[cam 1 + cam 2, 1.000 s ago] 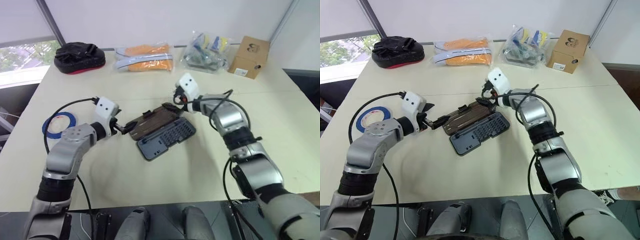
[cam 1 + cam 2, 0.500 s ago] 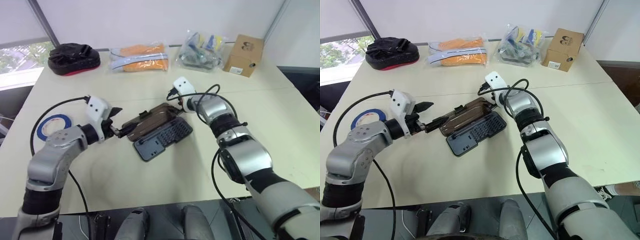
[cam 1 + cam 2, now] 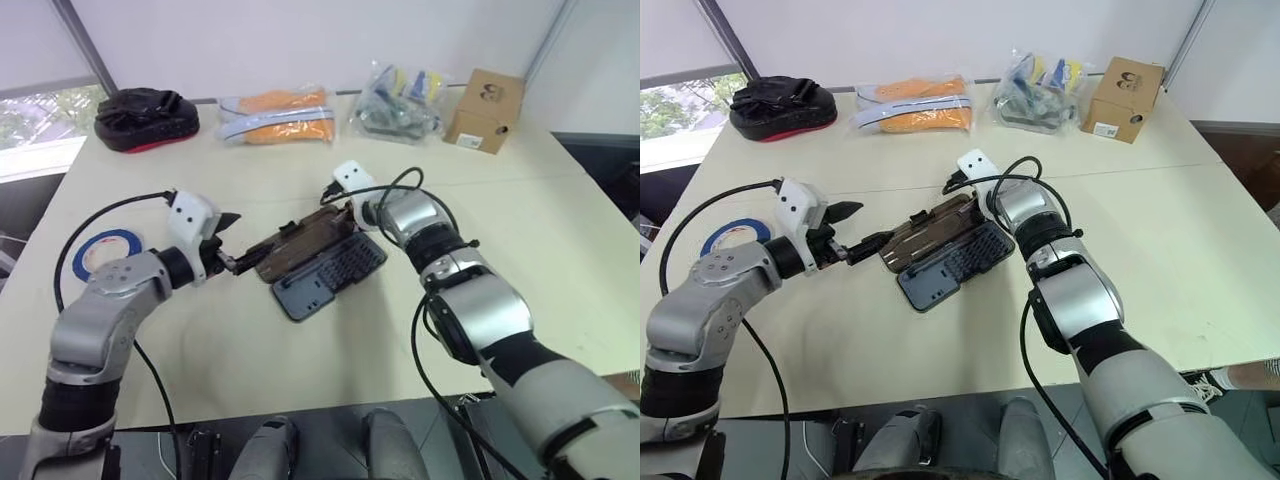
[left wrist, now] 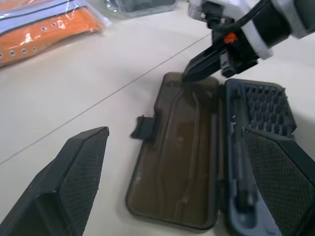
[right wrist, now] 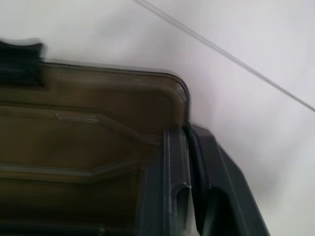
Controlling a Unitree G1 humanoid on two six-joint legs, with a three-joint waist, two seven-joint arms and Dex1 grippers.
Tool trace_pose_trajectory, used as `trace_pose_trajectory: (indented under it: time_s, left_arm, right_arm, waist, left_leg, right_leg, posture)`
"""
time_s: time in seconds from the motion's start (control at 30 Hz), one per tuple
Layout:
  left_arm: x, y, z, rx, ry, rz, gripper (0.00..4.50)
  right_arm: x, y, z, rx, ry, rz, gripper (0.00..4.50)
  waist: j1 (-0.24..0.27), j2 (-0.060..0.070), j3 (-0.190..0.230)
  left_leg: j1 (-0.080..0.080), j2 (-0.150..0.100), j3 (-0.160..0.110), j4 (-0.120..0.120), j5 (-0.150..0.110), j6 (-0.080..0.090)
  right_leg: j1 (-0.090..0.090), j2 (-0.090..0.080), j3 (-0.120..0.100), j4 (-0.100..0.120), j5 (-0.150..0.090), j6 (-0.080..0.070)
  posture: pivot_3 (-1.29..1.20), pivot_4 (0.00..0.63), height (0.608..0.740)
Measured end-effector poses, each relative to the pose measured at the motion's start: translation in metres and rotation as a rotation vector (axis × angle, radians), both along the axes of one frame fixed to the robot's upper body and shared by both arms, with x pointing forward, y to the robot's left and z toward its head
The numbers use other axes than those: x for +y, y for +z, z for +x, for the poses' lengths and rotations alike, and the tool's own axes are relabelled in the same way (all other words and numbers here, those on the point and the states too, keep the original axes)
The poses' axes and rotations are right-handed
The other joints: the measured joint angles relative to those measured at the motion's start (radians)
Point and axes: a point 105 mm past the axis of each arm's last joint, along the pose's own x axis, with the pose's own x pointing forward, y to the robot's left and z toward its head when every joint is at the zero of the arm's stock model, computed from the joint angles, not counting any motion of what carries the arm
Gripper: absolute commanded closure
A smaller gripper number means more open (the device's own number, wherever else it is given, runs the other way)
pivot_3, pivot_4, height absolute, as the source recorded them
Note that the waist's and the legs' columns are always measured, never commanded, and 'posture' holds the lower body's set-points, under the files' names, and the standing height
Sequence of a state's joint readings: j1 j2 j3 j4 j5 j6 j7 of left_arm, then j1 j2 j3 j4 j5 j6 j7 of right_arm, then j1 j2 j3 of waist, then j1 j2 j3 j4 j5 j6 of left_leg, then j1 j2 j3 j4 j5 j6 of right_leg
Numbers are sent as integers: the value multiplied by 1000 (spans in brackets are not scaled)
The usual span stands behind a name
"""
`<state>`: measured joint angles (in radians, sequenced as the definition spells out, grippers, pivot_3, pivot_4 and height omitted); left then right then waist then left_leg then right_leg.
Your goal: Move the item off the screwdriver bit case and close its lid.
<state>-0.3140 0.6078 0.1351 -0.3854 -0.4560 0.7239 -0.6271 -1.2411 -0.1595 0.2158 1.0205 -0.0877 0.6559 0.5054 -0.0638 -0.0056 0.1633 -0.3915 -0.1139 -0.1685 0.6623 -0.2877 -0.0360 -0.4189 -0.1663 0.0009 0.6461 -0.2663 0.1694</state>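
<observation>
With the blue tape roll (image 3: 108, 245) lying off at nine o'clock from the case (image 3: 330, 275), only closing remains. Its lid (image 4: 182, 147) lies flat open — the right gripper (image 4: 197, 71), fingers pressed together, tips its far edge; the left gripper (image 3: 232, 258) hangs spread wide.

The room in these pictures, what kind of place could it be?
Probably an office or lab test room: a plain pale table by a window, with bagged supplies, a cardboard box and an open screwdriver bit case laid out.

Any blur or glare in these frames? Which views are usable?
Right wrist view: soft, motion-smeared close-up of the smoky-brown translucent lid. Left wrist view: lid sharp, own black fingers out of focus. Head views: even light, sharp, window corner bright; the blue tape ring lies clear on the beige table.
</observation>
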Motion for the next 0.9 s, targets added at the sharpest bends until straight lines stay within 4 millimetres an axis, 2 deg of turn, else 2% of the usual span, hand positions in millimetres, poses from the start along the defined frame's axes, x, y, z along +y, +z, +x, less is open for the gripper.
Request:
trace_pose_trajectory:
  time_s: [0.2,0.37,0.5,0.67,0.9]
  left_arm:
    - [10,3,7,-28,45,25,0]
    - [16,4,10,-38,70,26,0]
    - [18,5,12,-43,77,25,0]
    - [19,7,15,-55,85,25,0]
    - [18,9,18,-64,82,32,0]
  right_arm:
    - [-4,2,-3,37,-29,-15,4426]
    - [-20,4,-8,129,-201,73,4426]
    - [-39,8,-23,262,-377,127,4426]
    - [-50,11,-44,367,-491,139,4426]
    - [-50,10,-52,392,-533,169,4426]
  waist:
    - [3,0,0]
    - [23,0,0]
    - [33,0,0]
    - [25,0,0]
    - [18,0,0]
  left_leg:
    - [0,0,0,0,0,0]
    - [0,0,0,0,0,0]
    - [-1,-1,0,1,0,0]
    - [-3,0,1,0,0,0]
    - [-3,0,2,-1,0,0]
  right_leg:
    - [-1,0,0,0,0,0]
    - [-1,0,0,0,0,0]
    - [-1,0,0,0,0,0]
    - [-5,0,1,1,0,0]
    - [-6,0,2,2,0,0]
  posture:
    - [0,150,740]
    - [0,150,740]
    - [0,150,740]
    - [0,150,740]
    - [0,150,740]
